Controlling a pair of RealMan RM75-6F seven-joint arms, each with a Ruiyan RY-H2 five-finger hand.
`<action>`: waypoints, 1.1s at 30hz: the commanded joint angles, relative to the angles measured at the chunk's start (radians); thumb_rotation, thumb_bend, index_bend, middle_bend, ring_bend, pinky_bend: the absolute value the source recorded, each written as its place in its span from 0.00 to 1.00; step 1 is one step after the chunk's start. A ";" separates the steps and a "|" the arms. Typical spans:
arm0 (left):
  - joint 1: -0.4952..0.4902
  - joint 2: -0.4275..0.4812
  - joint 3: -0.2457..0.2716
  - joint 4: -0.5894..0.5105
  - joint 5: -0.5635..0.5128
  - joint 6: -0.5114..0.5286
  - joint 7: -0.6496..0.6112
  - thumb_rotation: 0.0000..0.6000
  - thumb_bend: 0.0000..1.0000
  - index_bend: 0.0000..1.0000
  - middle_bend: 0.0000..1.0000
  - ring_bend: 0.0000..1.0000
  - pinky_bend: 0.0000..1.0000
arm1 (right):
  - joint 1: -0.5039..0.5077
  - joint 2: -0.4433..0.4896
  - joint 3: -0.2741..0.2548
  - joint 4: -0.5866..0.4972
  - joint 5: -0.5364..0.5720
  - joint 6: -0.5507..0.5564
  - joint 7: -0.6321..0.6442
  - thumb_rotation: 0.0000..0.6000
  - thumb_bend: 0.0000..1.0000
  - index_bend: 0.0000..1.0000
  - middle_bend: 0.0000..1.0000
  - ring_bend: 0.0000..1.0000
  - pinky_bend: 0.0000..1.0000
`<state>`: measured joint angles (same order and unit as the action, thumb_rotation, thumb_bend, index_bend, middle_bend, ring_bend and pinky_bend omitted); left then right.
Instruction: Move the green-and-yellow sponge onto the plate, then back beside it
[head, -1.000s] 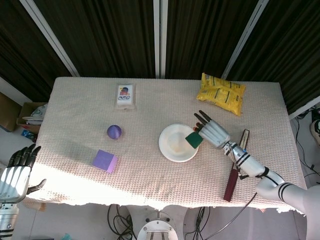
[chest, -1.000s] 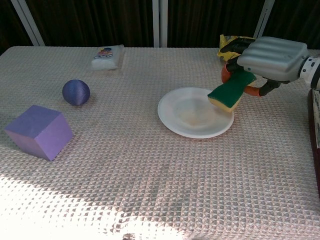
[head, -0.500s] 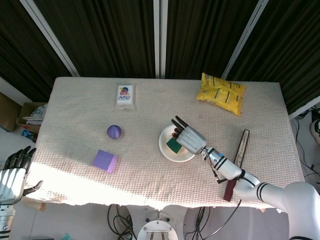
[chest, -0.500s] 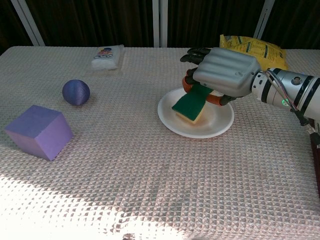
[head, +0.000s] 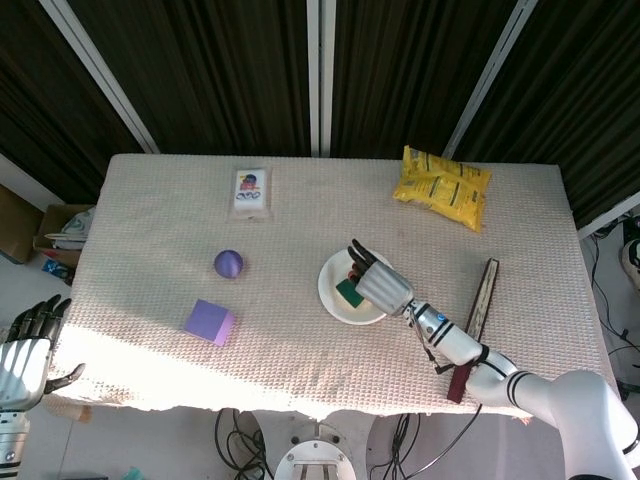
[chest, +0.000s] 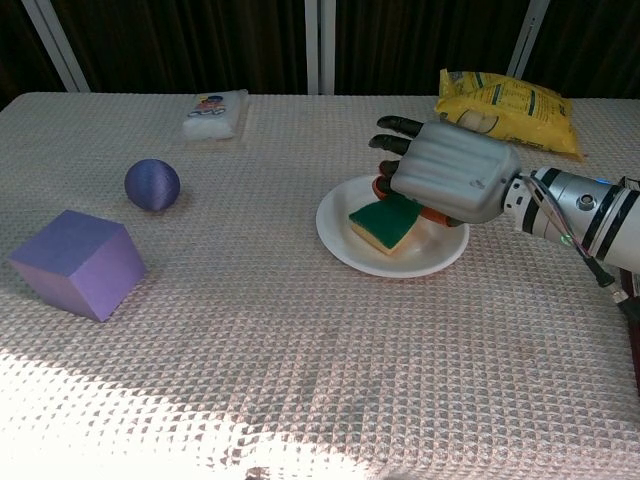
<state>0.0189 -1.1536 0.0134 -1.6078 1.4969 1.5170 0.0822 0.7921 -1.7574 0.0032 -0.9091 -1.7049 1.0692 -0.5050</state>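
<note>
The green-and-yellow sponge (head: 349, 291) (chest: 385, 222) lies flat, green side up, on the white plate (head: 331, 279) (chest: 420, 258) at the table's middle right. My right hand (head: 381, 285) (chest: 450, 170) hovers low over the plate's far right part. Its thumb and one finger still pinch the sponge's far end, while the other fingers stretch out toward the left. My left hand (head: 27, 344) shows only in the head view, off the table's front left corner, fingers apart and holding nothing.
A purple cube (head: 209, 321) (chest: 78, 262) and a purple ball (head: 228, 263) (chest: 152, 185) sit on the left. A white packet (head: 251, 192) (chest: 215, 113) and a yellow bag (head: 443, 187) (chest: 510, 100) lie at the back. A long dark red tool (head: 472, 330) lies right of the plate.
My right hand carried the tilted sponge leftward from the plate's right edge over the plate and lowered it; the sponge now lies flat on the plate. The left hand barely moved.
</note>
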 joint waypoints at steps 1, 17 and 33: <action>0.000 0.001 0.001 0.001 0.001 0.001 -0.001 1.00 0.16 0.07 0.03 0.05 0.10 | -0.008 0.002 0.007 0.012 0.012 0.010 0.000 1.00 0.39 0.50 0.36 0.09 0.00; 0.007 -0.001 0.002 0.002 0.001 0.009 -0.005 1.00 0.16 0.07 0.03 0.05 0.10 | 0.002 0.026 0.007 -0.084 0.008 0.007 -0.036 1.00 0.39 0.50 0.36 0.09 0.00; 0.007 -0.005 0.001 0.012 -0.001 0.003 -0.012 1.00 0.16 0.07 0.03 0.05 0.10 | -0.009 0.015 0.032 0.023 0.070 -0.040 -0.113 1.00 0.39 0.50 0.36 0.10 0.00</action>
<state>0.0256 -1.1590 0.0148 -1.5956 1.4952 1.5196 0.0705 0.7840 -1.7443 0.0311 -0.8885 -1.6386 1.0302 -0.6145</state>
